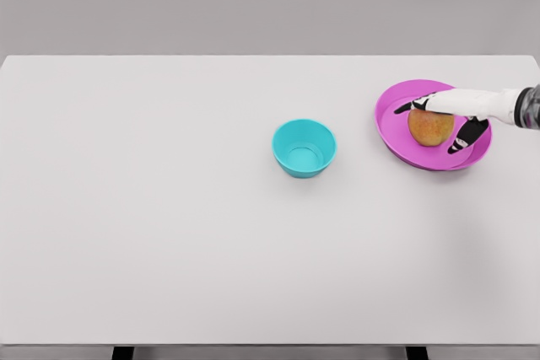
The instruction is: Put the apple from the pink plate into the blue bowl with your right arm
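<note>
Right hand over the apple on the pink plate; bowl unoccupied.

The right hand (445, 120) enters from the right edge and sits over the apple (429, 128), which rests in the pink plate (392, 120) at the right side of the white counter (169, 208). Dark fingers (469, 136) reach down on the near side of the apple and another shows at its far left; the hand is spread around the fruit, but whether the fingers press on it cannot be told. The apple appears seated on the plate. The blue bowl (304, 147) stands upright near the counter's middle, well apart to the left of the plate.
</note>
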Robot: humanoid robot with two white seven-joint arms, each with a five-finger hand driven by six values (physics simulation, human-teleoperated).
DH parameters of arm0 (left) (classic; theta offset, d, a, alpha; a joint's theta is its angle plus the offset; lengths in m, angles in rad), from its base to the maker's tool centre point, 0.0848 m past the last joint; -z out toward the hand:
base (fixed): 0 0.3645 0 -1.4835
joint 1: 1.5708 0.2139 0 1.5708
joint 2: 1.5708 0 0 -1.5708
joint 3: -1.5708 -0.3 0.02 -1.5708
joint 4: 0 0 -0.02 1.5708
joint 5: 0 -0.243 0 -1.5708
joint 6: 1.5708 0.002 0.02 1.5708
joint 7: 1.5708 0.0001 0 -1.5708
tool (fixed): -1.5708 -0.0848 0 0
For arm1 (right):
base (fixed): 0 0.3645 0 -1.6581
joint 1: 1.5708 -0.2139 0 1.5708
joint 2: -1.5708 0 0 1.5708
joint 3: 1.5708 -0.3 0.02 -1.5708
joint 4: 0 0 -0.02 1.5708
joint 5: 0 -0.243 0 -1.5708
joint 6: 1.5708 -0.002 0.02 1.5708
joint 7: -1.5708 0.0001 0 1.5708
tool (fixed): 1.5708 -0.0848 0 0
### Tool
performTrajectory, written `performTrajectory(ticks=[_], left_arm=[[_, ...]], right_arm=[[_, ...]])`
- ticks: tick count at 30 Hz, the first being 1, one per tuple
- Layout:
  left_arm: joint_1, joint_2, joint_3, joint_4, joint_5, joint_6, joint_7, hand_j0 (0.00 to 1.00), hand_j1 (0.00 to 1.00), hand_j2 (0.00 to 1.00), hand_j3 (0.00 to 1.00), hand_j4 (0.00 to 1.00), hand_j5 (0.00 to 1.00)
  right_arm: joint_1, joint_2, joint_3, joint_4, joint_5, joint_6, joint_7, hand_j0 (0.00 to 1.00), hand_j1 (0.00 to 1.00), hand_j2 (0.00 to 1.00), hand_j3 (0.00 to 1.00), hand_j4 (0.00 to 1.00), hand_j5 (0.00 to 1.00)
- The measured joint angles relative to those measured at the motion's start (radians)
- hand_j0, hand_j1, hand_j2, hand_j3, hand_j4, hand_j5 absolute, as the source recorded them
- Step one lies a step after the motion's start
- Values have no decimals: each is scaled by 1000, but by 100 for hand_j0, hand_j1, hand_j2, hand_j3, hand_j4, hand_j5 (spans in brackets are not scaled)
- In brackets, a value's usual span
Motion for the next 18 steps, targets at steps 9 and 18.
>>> performTrajectory(ticks=[9, 18], left_arm=[[0, 0, 0, 0, 0, 0, 0, 100, 100, 100, 100, 100, 100], [0, 0, 0, 0, 0, 0, 0, 100, 100, 100, 100, 100, 100]], right_arm=[[0, 0, -2, -1, 11, 2, -4, 42, 42, 42, 42, 42, 42], [-12, -2, -6, -12, 18, 0, -1, 39, 39, 39, 39, 39, 39]])
